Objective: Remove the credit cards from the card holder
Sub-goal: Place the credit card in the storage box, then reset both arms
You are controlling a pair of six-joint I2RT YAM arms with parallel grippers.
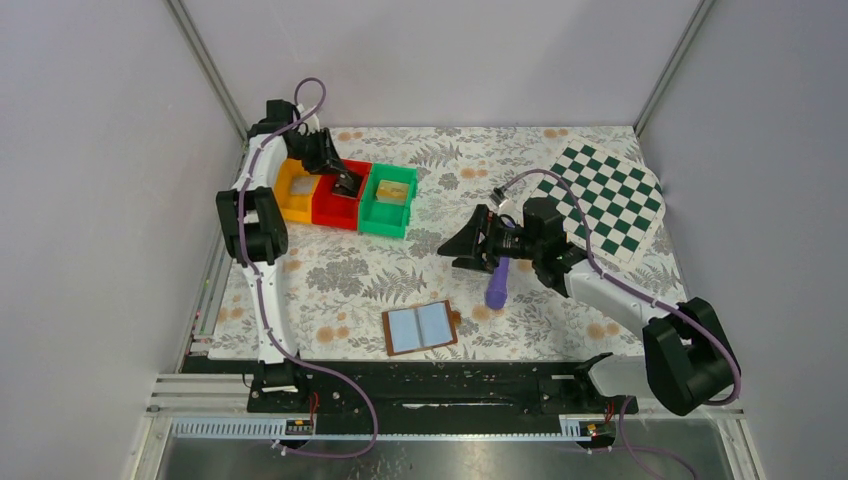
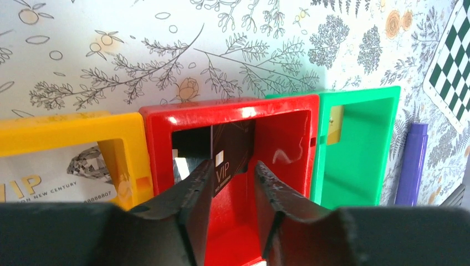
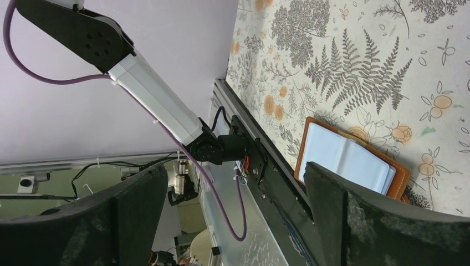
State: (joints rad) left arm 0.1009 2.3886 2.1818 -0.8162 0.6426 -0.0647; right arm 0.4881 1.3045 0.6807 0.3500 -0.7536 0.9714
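The brown card holder (image 1: 420,327) lies open and flat near the front edge, its pale blue panels up; it also shows in the right wrist view (image 3: 343,158). My left gripper (image 1: 345,180) hangs over the red bin (image 1: 335,208). In the left wrist view its jaws (image 2: 234,166) stand apart, and a dark VIP card (image 2: 233,147) stands on edge in the red bin (image 2: 288,138), leaning by the left finger (image 2: 194,188). My right gripper (image 1: 465,245) is wide open and empty above mid-table, also seen in its wrist view (image 3: 234,169).
A yellow bin (image 1: 293,190) holds a white VIP card (image 2: 50,172). A green bin (image 1: 388,203) holds a gold card (image 2: 335,124). A purple stick (image 1: 497,283) lies under the right arm. A checkerboard mat (image 1: 605,200) lies at the back right.
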